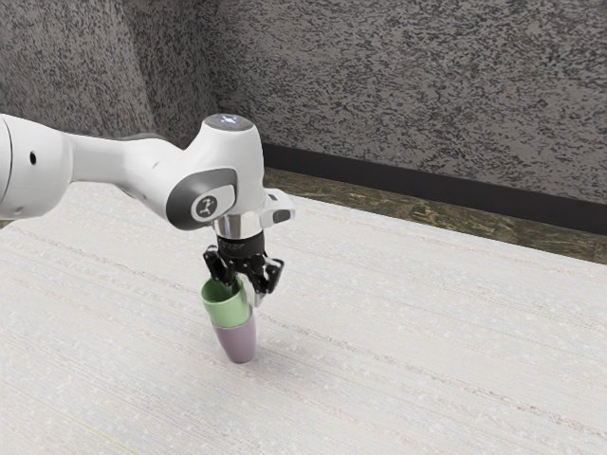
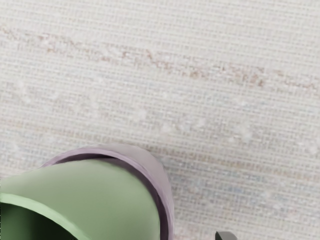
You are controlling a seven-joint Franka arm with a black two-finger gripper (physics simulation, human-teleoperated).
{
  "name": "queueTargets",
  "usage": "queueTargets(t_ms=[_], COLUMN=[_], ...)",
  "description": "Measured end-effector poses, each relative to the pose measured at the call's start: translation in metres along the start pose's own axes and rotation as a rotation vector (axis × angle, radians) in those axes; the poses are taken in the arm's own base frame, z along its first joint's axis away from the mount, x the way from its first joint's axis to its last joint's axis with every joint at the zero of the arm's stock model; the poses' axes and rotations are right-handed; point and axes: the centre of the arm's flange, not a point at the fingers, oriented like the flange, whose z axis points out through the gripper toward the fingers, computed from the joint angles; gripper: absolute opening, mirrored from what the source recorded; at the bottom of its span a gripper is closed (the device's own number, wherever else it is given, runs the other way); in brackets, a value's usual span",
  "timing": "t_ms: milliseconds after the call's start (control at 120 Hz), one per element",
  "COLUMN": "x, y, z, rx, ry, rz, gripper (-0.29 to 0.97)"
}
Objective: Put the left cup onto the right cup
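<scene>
The green cup (image 1: 226,301) sits nested in the purple cup (image 1: 237,341) near the middle of the desk (image 1: 427,313), well away from its edges, and the stack leans slightly. The gripper (image 1: 243,277) is down at the green rim, fingers holding it. The wrist view shows the green cup (image 2: 90,195) inside the purple rim (image 2: 155,175).

No word, number or brand name could be read anywhere. The one sign was a small white emblem (image 1: 204,207) on the grey cap (image 1: 226,184) of the white arm (image 1: 114,161), just above the pincer (image 1: 245,282). Its figure was too small to make out.
</scene>
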Motion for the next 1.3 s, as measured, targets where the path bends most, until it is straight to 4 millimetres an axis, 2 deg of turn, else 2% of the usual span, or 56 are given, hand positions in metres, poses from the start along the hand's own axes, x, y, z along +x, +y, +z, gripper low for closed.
queueTargets(t_ms=[108, 242, 500, 633, 942, 1117, 1300], x=[0.000, 0.000, 0.000, -0.001, -0.013, -0.020, -0.015], y=[0.000, 0.000, 0.001, 0.000, -0.007, -0.009, -0.007], z=[0.000, 0.000, -0.001, -0.007, -0.051, -0.068, -0.098], rx=[-0.001, -0.001, -0.001, -0.001, 0.011, 0.020, 0.015], ry=[0.001, 0.002, 0.003, 0.014, 0.063, 0.069, 0.087], rz=[0.003, 0.006, 0.012, 0.012, 0.004, 0.002, 0.011], gripper=[0.44, 0.55, 0.64, 0.66, 0.68, 0.68, 0.68])
